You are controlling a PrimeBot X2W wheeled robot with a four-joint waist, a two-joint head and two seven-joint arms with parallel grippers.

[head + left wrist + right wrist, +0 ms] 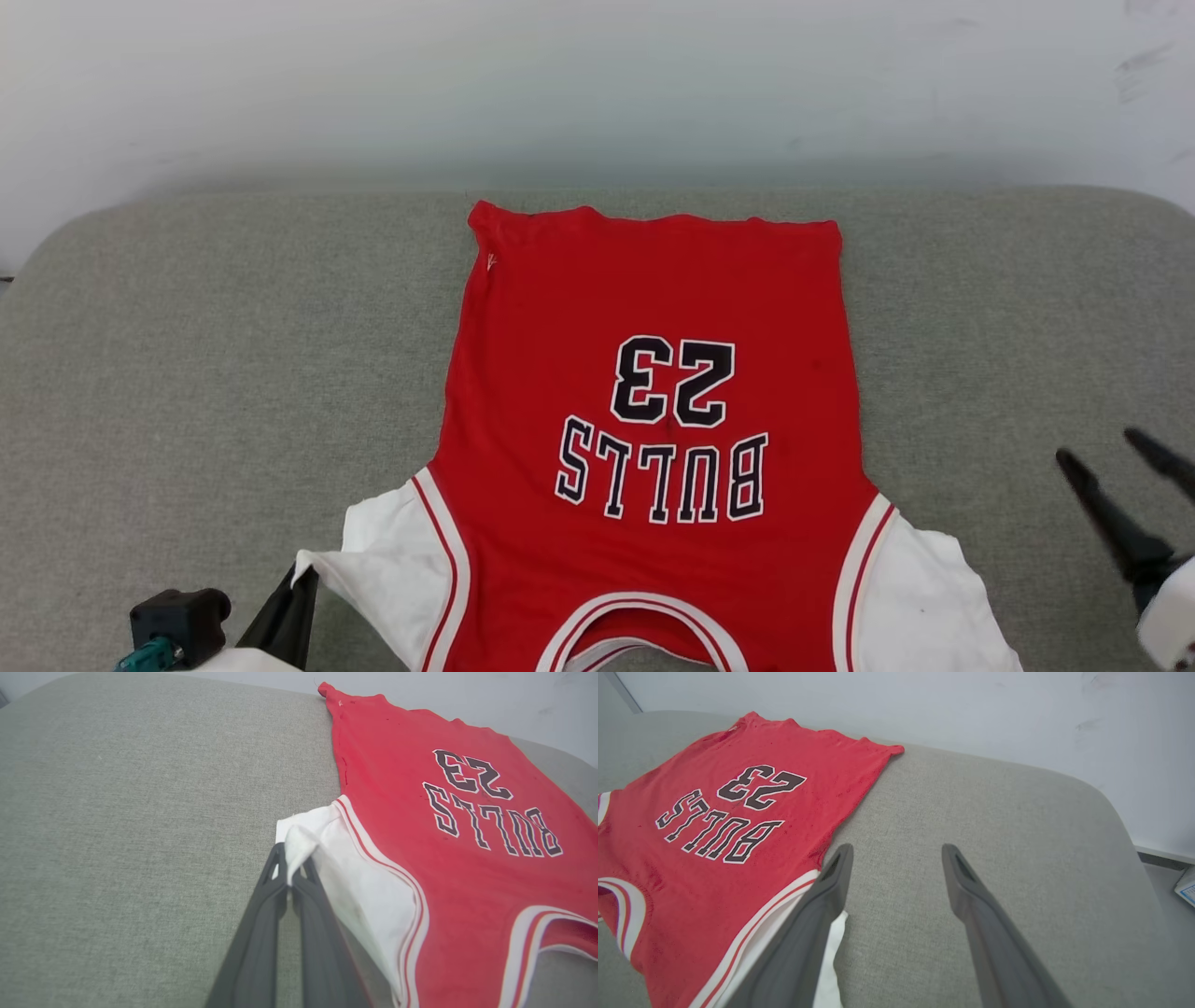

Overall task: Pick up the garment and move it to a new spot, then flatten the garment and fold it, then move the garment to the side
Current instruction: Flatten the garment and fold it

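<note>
left tool [290, 861] pinching garment [420, 826] edge, right tool [896, 851] spread

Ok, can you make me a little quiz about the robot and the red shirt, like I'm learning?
1. True or false: the left end effector is pinching the white sleeve of the jersey.
2. The right end effector is: A) open and empty, B) shut on the collar, C) shut on the hem.
3. What number is printed on the jersey?
Key: 1 true; 2 A; 3 23.
</note>
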